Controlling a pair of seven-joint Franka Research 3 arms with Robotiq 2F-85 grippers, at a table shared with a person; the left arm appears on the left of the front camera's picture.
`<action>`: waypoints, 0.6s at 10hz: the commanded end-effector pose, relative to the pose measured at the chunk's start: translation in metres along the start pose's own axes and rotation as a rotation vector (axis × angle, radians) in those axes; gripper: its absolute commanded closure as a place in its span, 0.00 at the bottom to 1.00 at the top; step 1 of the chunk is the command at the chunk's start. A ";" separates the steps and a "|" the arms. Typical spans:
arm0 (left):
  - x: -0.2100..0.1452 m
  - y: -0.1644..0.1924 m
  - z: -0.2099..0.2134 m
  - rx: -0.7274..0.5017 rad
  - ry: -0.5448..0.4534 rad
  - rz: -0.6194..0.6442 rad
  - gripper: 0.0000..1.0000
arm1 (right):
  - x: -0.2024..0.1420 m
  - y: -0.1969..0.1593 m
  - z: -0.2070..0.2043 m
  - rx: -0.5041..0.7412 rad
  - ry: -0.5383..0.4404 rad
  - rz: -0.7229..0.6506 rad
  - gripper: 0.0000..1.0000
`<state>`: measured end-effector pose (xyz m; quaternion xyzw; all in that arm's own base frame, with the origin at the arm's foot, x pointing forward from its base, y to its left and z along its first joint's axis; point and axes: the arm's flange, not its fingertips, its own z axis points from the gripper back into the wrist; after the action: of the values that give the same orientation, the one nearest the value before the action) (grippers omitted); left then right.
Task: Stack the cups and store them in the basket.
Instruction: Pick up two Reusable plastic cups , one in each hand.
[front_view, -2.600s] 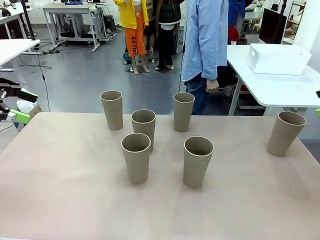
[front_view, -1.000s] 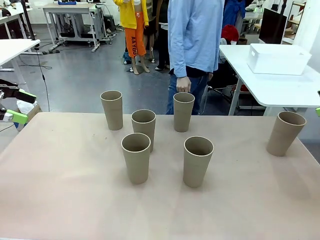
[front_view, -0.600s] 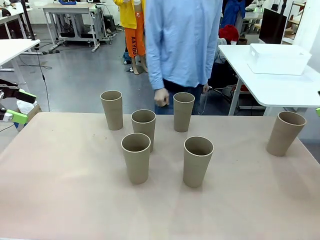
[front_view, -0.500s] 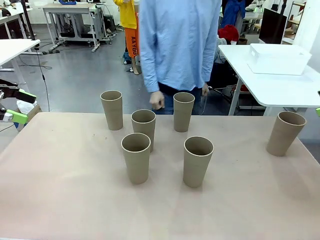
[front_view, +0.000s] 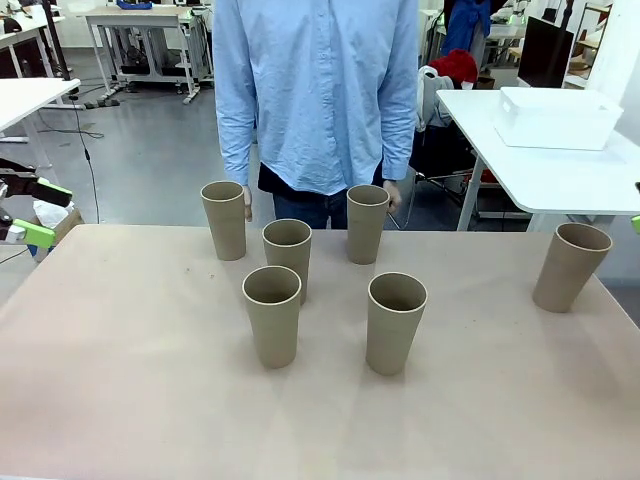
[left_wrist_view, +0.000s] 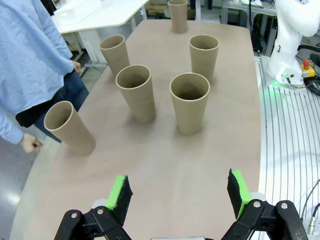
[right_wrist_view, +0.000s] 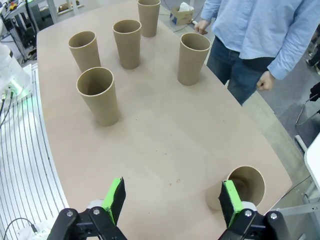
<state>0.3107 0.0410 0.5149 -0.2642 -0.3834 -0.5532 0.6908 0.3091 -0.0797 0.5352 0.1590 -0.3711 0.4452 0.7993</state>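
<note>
The person (front_view: 318, 90) has stepped behind the unmoved cups (front_view: 272, 315).

Matt tan paper cups (front_view: 272, 315) on a smooth, matt table (front_view: 120, 390).

— Any writing you can read anywhere?
— None. The cups (front_view: 272, 325) are plain tan, with no print or label on their sides.
— And the white basket (front_view: 556, 120) on the side table (front_view: 545, 178)?
— Bare plastic, no legible mark. The blue shirt (front_view: 318, 90) carries no logo or lettering either.
</note>
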 end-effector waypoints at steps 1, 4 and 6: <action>0.000 0.001 0.000 -0.003 -0.027 -0.020 0.00 | 0.000 -0.002 0.001 0.010 -0.020 0.017 0.00; 0.000 0.001 0.000 -0.003 -0.027 -0.020 0.00 | 0.000 -0.002 0.001 0.010 -0.020 0.017 0.00; 0.000 0.001 0.000 -0.003 -0.027 -0.020 0.00 | 0.000 -0.002 0.001 0.010 -0.020 0.017 0.00</action>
<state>0.3107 0.0411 0.5149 -0.2641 -0.3835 -0.5531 0.6909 0.3090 -0.0797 0.5352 0.1592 -0.3711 0.4453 0.7991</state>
